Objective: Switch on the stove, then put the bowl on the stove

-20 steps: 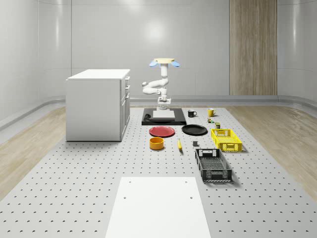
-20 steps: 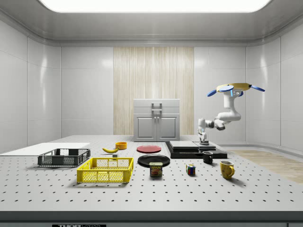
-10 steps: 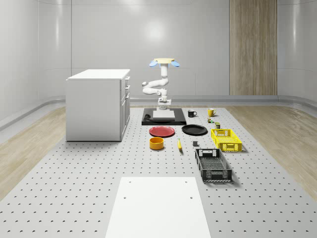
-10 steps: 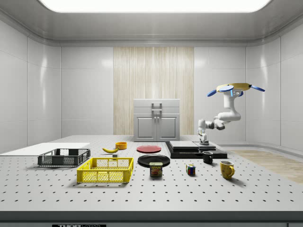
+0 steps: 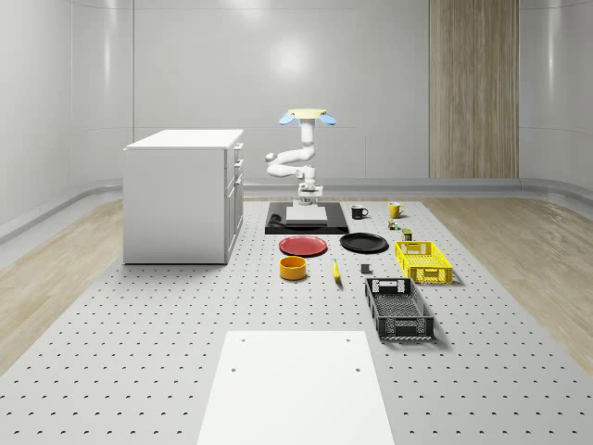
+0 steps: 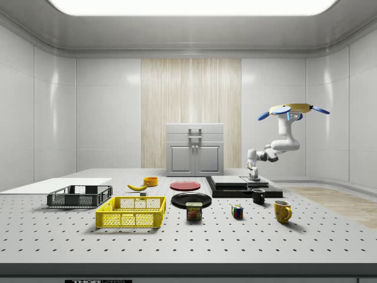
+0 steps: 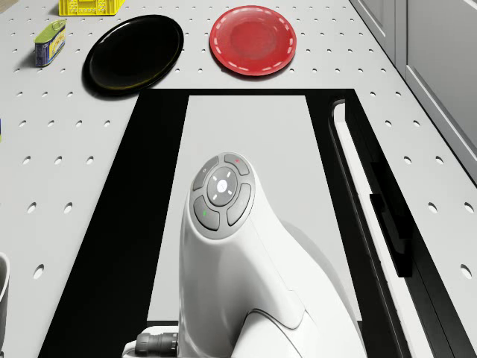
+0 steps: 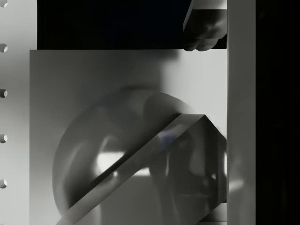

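My gripper (image 5: pixel 307 195) hangs just above the far part of the stove (image 5: pixel 276 226), over its pale top plate. Compared with one second ago it has hardly changed height; in the side view the gripper (image 6: pixel 254 174) is still close to the plate. Whether it is apart or together, I cannot tell. I see no retreat from the stove, and nothing proves that the stove is on.

The arm (image 7: pixel 231 253) folds down from the drone (image 5: pixel 307 117), which hovers high above the stove's far edge.

The orange bowl (image 5: pixel 293 268) sits untouched on the table, well apart on the near side, beyond the red plate (image 5: pixel 303 246).

The arm hides much of the plate in the drone view, and the stove's switch is hard to make out.
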Motion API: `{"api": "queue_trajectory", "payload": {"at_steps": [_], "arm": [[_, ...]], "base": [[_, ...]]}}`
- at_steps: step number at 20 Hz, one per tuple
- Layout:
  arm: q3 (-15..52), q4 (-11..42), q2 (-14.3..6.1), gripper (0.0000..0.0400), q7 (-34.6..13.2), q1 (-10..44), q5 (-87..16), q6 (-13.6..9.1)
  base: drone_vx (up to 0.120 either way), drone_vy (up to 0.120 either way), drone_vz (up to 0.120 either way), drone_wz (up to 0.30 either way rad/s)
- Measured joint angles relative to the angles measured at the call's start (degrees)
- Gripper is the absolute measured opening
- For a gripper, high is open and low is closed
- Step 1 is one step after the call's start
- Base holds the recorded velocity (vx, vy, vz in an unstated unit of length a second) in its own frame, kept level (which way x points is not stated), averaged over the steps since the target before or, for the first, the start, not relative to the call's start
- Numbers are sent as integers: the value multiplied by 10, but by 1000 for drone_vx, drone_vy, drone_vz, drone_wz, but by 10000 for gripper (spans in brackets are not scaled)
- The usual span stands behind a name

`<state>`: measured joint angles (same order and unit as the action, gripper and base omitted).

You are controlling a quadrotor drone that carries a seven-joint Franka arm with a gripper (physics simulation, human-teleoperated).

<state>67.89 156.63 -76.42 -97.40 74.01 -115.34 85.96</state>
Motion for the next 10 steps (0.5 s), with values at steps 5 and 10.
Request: {"api": "queue_trajectory", "payload": {"at_steps": [5,10], "arm": [[0,-3,8,400,-34,37,-3,-6],[2,-6,13,400,-59,66,-4,-10]], "base": [[0,0,0,0],[0,0,0,0]]}}
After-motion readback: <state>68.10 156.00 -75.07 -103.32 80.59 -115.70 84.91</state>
